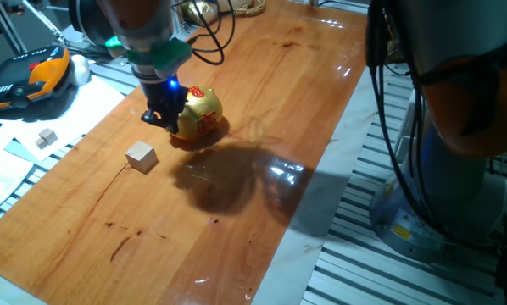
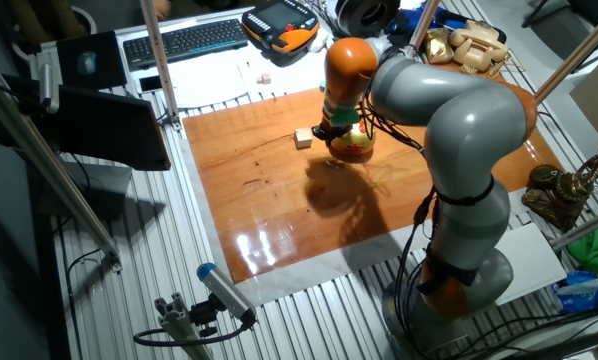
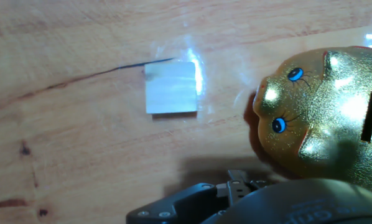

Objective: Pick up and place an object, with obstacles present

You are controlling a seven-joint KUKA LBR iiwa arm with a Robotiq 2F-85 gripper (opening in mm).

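The pale beige wooden cube [image 1: 141,157] sits on the wooden table [image 1: 279,93]. It also shows in the other fixed view [image 2: 303,138] and at upper centre of the hand view [image 3: 171,87]. The shiny gold piggy bank [image 1: 203,114] with red markings stands just right of it, and shows in both other views [image 2: 354,145] [image 3: 323,124]. My gripper [image 1: 162,120] hangs above the table between the cube and the piggy bank, close against the piggy bank's side. It is shut and holds nothing. It also shows in the other fixed view [image 2: 329,133]. In the hand view its housing and black finger parts show at the bottom edge.
A smaller whitish cube [image 1: 46,137] lies on white paper off the table's left edge. An orange-and-black teach pendant [image 1: 25,76] and a keyboard [image 2: 184,40] lie beyond. A gold telephone [image 2: 469,45] stands at the far corner. The arm's base [image 2: 459,270] stands beside the table.
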